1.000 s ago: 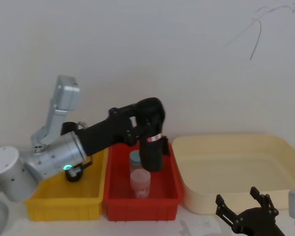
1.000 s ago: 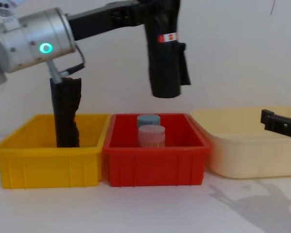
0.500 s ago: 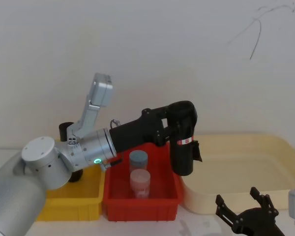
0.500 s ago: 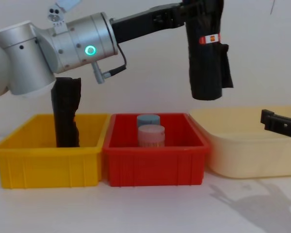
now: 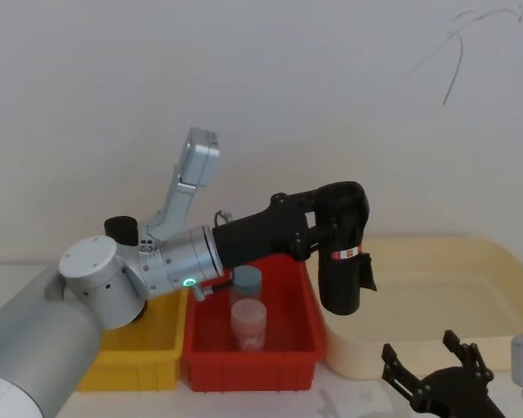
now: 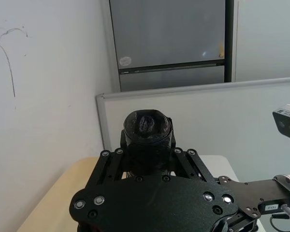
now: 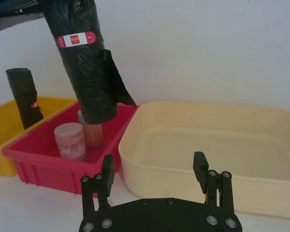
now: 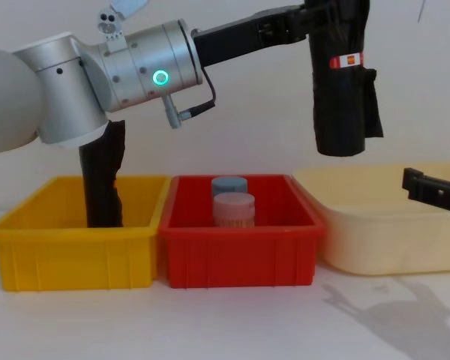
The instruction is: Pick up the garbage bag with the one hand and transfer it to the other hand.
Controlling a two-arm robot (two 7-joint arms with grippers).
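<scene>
The bag (image 8: pixel 341 97) is clamped upright by the left gripper (image 5: pixel 334 219), over the seam between red bin (image 8: pixel 240 259) and cream tub (image 8: pixel 375 251). The right gripper (image 7: pixel 154 171) is spread empty above the white table (image 8: pixel 232 322), white wall (image 5: pixel 244 78) behind.

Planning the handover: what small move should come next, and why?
Probably lift the right gripper toward the bag: the left gripper holds it upright, aloft by the red bin's right end, while the right gripper is open, low and apart from it.
</scene>
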